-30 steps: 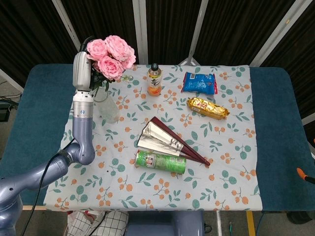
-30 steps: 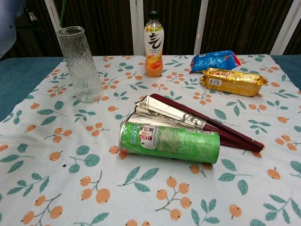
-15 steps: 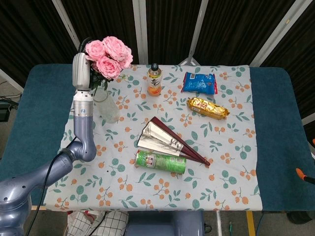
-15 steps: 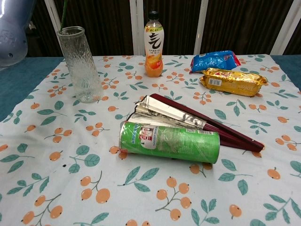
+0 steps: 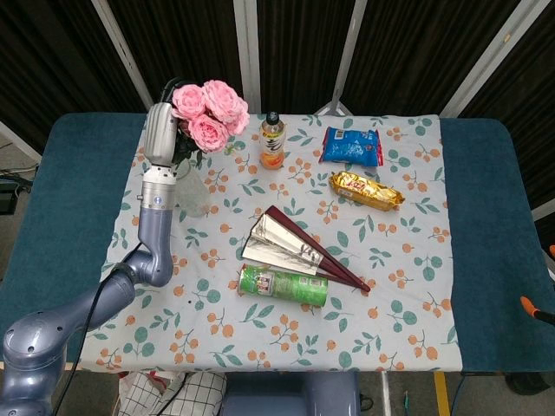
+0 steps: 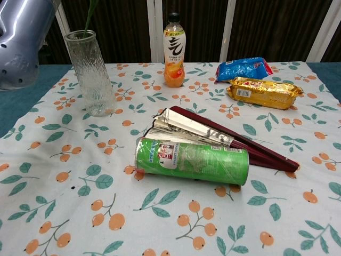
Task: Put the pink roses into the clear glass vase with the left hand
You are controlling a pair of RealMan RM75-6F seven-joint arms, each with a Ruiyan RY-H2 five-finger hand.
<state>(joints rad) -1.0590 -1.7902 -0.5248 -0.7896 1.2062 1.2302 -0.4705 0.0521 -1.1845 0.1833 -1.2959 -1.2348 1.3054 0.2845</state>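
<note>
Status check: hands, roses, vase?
Left hand holds pink roses above clear glass vase. Stem tip at rim. Right hand barely seen. Nothing blocking.

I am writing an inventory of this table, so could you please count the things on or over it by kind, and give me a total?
Flower bunches: 1, the pink roses, held by the left hand
Vases: 1, the clear glass vase
Drink bottles: 1, orange bottle
Snack packets: 2, blue packet, gold packet
Snack cans: 1, green can
Folding fans: 1, fan
Total: 7

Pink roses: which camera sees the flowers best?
The head view: the pink roses show whole there, blooms above the glass vase beside the left hand. The chest view catches only a green stem over the vase.
</note>
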